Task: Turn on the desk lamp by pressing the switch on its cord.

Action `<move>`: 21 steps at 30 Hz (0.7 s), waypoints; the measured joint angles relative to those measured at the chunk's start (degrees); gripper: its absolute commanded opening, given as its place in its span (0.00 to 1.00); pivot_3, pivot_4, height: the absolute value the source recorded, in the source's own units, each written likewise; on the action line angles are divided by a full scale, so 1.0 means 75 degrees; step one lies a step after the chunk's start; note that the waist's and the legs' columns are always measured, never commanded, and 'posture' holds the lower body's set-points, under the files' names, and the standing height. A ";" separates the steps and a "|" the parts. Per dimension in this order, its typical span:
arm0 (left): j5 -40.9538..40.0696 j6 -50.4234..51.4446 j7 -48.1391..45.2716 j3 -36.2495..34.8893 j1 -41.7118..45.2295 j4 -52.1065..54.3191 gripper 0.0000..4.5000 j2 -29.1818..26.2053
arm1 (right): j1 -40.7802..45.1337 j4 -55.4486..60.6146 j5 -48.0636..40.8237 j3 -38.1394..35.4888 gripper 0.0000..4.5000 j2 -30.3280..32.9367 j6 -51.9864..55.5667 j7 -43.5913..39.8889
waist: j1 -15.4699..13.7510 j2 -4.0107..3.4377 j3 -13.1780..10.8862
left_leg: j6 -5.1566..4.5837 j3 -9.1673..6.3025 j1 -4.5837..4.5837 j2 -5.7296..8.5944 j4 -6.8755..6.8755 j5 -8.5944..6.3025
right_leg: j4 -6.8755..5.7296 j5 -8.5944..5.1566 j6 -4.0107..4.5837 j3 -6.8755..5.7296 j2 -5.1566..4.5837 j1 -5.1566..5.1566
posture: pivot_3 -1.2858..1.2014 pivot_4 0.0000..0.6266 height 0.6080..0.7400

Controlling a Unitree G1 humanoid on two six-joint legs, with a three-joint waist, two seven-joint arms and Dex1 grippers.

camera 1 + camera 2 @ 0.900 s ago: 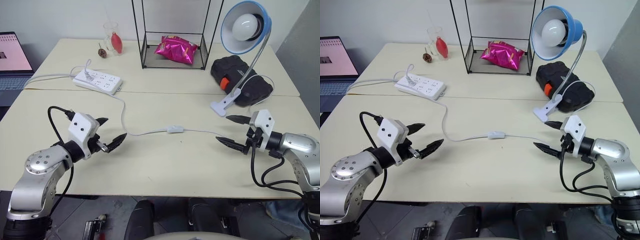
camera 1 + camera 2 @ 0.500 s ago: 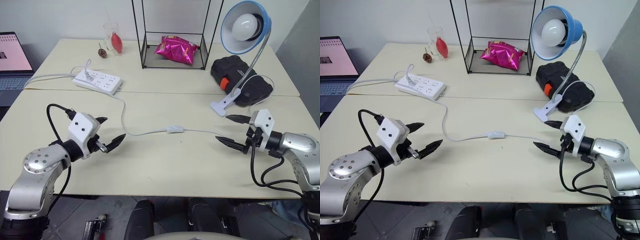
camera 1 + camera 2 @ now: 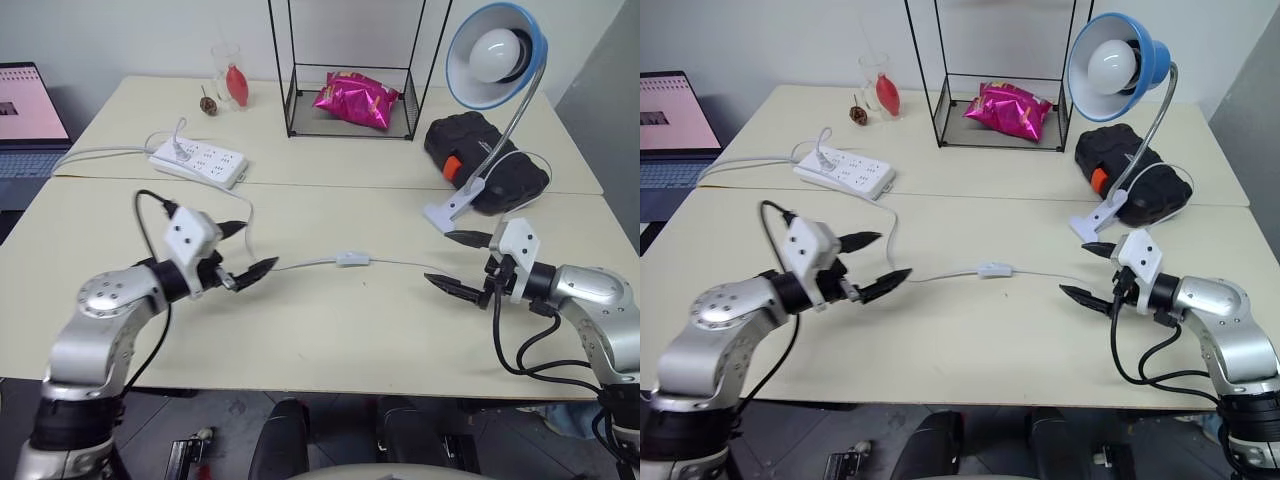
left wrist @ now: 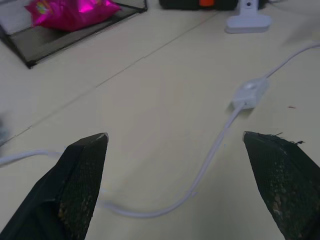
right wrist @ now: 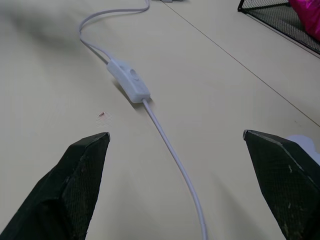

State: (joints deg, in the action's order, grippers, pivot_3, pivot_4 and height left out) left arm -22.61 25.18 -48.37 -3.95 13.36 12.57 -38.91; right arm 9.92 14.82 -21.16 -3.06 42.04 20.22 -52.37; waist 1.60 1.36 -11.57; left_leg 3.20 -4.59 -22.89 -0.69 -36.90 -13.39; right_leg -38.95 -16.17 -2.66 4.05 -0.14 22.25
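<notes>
Since the earlier frames the left gripper has advanced toward the switch, now closer along the cord; the right gripper has barely shifted. Both grippers stand wide apart, empty, hovering above the worktop and touching nothing. Switch lies mid-worktop between them, at 3 o'clock from the left gripper, 9 o'clock from the right. Desk lamp stands at 1 o'clock of the switch, unlit.

We see the switch on the counter between our left gripper and right gripper, jaws wide apart.
</notes>
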 measured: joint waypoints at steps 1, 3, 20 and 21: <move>-0.0005 0.0103 -0.0178 0.0291 0.0272 -0.0217 1.00 0.0107 | -0.0063 0.0259 -0.0060 -0.0015 1.00 0.0007 0.0250 0.0086 | 0.0010 0.0000 0.0000 | 0.0000 0.0002 -0.0002 -0.0002 0.0000 0.0000 | 0.0002 0.0001 0.0000 0.0001 0.0001 0.0003 | 0.52 0.24 1.00; -0.0003 0.0224 -0.0517 0.0701 0.0798 -0.0719 1.00 0.0285 | -0.0104 0.0659 -0.0085 0.0000 1.00 0.0013 0.0701 0.0275 | 0.0011 0.0000 0.0000 | 0.0000 -0.0001 -0.0002 0.0001 0.0001 0.0000 | -0.0001 0.0002 0.0002 0.0000 0.0003 0.0003 | 0.52 0.24 1.00; 0.0802 0.0095 -0.2684 0.2345 0.3887 -0.5638 1.00 0.1677 | -0.0719 0.2551 -0.0402 0.0093 1.00 0.0050 0.2281 0.1107 | 0.0030 0.0002 0.0001 | -0.0001 -0.0004 -0.0006 0.0002 0.0000 0.0000 | 0.0000 -0.0002 -0.0003 0.0000 0.0015 0.0005 | 0.52 0.24 1.00; 0.0873 0.0052 -0.2756 0.2394 0.3968 -0.5804 1.00 0.1743 | -0.0774 0.2612 -0.0408 0.0069 1.00 0.0050 0.2297 0.1144 | 0.0030 0.0003 0.0002 | -0.0001 -0.0005 -0.0008 0.0002 -0.0001 0.0000 | 0.0000 -0.0002 -0.0004 0.0000 0.0015 0.0004 | 0.52 0.24 1.00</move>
State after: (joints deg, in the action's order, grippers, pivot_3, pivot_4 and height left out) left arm -16.07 25.57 -69.04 14.01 43.11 -30.96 -25.84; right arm 4.12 34.41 -24.22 -2.54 42.42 37.44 -43.79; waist 1.82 1.38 -11.55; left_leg 3.20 -4.62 -22.95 -0.68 -36.91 -13.39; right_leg -38.95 -16.19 -2.69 4.05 -0.03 22.28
